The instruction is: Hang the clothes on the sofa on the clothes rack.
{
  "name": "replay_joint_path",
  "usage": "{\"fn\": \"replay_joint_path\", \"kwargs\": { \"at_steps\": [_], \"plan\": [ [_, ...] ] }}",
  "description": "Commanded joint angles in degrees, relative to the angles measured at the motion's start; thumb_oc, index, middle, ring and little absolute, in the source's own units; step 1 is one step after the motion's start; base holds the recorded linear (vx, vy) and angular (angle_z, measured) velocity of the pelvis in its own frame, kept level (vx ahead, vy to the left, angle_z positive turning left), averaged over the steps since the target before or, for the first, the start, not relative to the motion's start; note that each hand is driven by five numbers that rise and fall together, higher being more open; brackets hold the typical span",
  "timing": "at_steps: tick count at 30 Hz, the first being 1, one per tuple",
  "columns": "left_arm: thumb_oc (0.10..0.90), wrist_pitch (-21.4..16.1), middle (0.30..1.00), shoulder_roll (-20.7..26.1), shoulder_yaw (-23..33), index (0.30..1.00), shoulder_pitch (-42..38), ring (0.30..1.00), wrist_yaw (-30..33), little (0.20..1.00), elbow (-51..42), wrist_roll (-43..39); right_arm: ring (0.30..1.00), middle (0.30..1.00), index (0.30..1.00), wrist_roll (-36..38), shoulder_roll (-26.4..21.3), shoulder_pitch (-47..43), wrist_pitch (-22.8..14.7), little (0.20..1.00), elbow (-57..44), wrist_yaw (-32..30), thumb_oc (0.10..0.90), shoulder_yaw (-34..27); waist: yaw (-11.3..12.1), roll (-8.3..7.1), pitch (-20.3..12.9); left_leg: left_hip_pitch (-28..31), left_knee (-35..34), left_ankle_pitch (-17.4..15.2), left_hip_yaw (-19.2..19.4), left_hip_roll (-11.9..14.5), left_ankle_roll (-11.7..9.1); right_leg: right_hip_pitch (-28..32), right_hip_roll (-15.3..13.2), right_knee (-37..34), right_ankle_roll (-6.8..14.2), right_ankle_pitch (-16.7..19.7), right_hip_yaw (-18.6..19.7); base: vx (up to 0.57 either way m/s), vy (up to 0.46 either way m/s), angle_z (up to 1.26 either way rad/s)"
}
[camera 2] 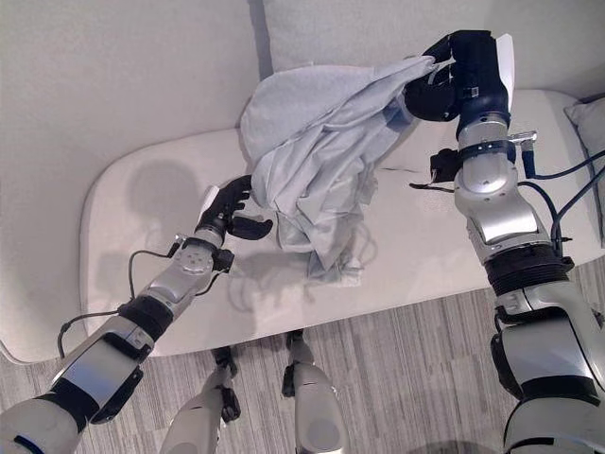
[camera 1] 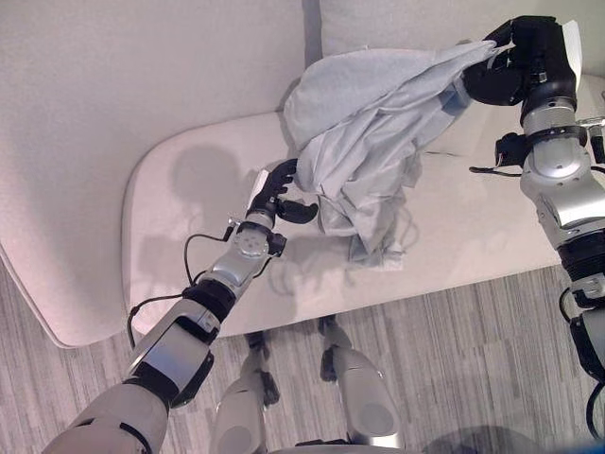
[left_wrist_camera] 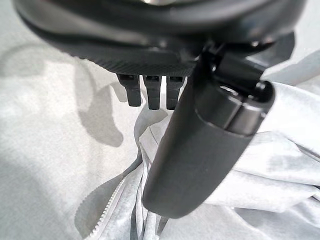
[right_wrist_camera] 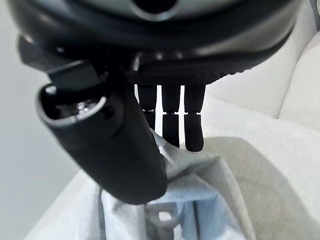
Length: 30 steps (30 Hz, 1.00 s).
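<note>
- Left eye view: the right hand [camera 1: 518,64] pinches one end of the pale grey zippered fabric garment [camera 1: 369,142], lifting it off the cream upholstered sofa [camera 1: 189,189] (its lower folds rest on the seat).
- Right wrist view: thumb and fingers [right_wrist_camera: 192,125] are closed on the cloth.
- Left hand [camera 1: 276,194], fingers loosely curled and holding nothing, sits just beside the garment's hanging folds.
</note>
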Motion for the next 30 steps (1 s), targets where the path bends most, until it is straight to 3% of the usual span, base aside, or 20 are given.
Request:
{"fn": "replay_joint_path", "kwargs": {
  "at_steps": [1, 8, 10, 11, 20, 21, 22, 27, 30],
  "plan": [
    [0.800, -3.52, 0.900, -1.61, -0.79, 0.900, -7.08, 0.900, 0.79, 0.900, 3.48, 2.18, 0.300, 0.300, 0.300, 2.71, -6.09, -6.37, -7.42, 0.300, -5.80, -3.80, 0.400, -2.89, -1.49, -3.17, -3.45, 1.95, -0.43, -1.46, 1.46, 6.13, -6.22, -1.69, -0.58, 0.11, 7.24, 0.73, 3.16, 0.01, -0.061, -0.02],
    [0.800, -4.05, 0.900, -2.11, -0.29, 0.900, -10.70, 0.900, 2.06, 0.900, 4.52, -0.08, 0.300, 0.300, 0.300, 3.12, -7.05, -5.00, -8.35, 0.300, -9.23, -4.08, 0.400, -3.38, -3.36, -3.95, -3.37, 2.05, -0.43, -1.64, 2.49, 6.59, -6.32, -2.57, -0.07, 0.11, 7.23, 0.98, 4.25, 0.01, -0.035, -0.14],
    [0.762, -4.16, 0.844, -2.38, -0.58, 0.844, -11.56, 0.844, 2.10, 0.844, 4.70, -0.53, 0.300, 0.300, 0.300, 3.47, -6.89, -4.73, -8.65, 0.300, -9.54, -4.05, 0.400, -3.55, -3.69, -3.95, -3.36, 2.07, -0.43, -1.67, 2.65, 6.60, -6.32, -2.77, -0.02, 0.11, 7.20, 1.05, 4.48, 0.01, -0.031, -0.14],
    [0.400, -4.24, 0.300, -2.58, -0.57, 0.300, -13.13, 0.300, 2.34, 0.300, 5.28, -1.29, 0.300, 0.300, 0.300, 3.37, -6.78, -4.61, -8.69, 0.300, -9.99, -4.09, 0.400, -3.40, -4.27, -4.13, -3.32, 2.08, -0.43, -1.72, 2.89, 6.65, -6.36, -3.07, 0.18, 0.11, 7.19, 1.16, 4.82, 0.00, -0.046, -0.08],
    [0.400, -4.64, 0.300, -1.25, 0.57, 0.300, -12.04, 0.300, 3.83, 0.300, 2.11, 0.86, 0.300, 0.300, 0.300, 2.04, -6.73, -0.62, -8.74, 0.300, -11.06, -4.53, 0.400, -6.87, -4.00, -2.92, -3.45, 3.30, -0.43, -1.97, 2.95, 6.69, -6.34, -2.09, 0.33, 0.11, 6.95, 0.52, 5.00, 0.00, -0.015, -0.05],
    [0.400, -4.75, 0.300, 1.08, 1.84, 0.300, -8.87, 0.300, 3.66, 0.300, -2.42, 2.24, 0.300, 0.300, 0.300, 1.39, -7.01, 1.67, -8.42, 0.300, -11.87, -3.66, 0.400, -8.41, -2.77, -1.78, -4.04, 4.25, -0.43, -1.92, 2.41, 6.73, -6.54, -0.42, 0.35, 0.11, 6.78, -0.22, 4.34, 0.00, 0.000, 0.00],
    [0.400, -4.75, 0.300, 1.09, 1.82, 0.300, -8.86, 0.300, 3.66, 0.300, -2.44, 2.24, 0.300, 0.300, 0.300, 1.38, -7.01, 1.71, -8.41, 0.300, -11.89, -3.66, 0.400, -8.45, -2.77, -1.79, -4.04, 4.26, -0.43, -1.92, 2.41, 6.73, -6.54, -0.41, 0.35, 0.11, 6.78, -0.23, 4.33, 0.04, -0.028, 0.09],
    [0.400, -6.53, 0.300, 10.61, 11.67, 0.300, 8.14, 0.300, -0.32, 0.300, -23.70, 5.32, 0.300, 0.300, 0.300, -2.47, -10.86, 14.98, -9.02, 0.300, -20.76, 3.25, 0.400, -16.67, 2.08, 1.23, -6.64, 8.10, -0.43, -1.86, 0.73, 6.77, -7.09, 5.66, 0.31, 0.11, 6.19, -3.29, 1.29, 0.05, -0.042, 0.18],
    [0.400, -7.05, 0.300, 13.47, 15.97, 0.300, 15.46, 0.300, -2.71, 0.300, -31.24, 4.79, 0.300, 0.300, 0.300, -3.51, -10.58, 23.49, -8.75, 0.300, -23.78, 6.55, 0.400, -22.26, 3.43, 1.71, -7.82, 9.70, -0.43, -1.59, -0.13, 6.69, -7.20, 8.26, 0.34, 0.11, 5.96, -4.09, -0.05, 0.07, -0.033, 0.38]
  ]
}}
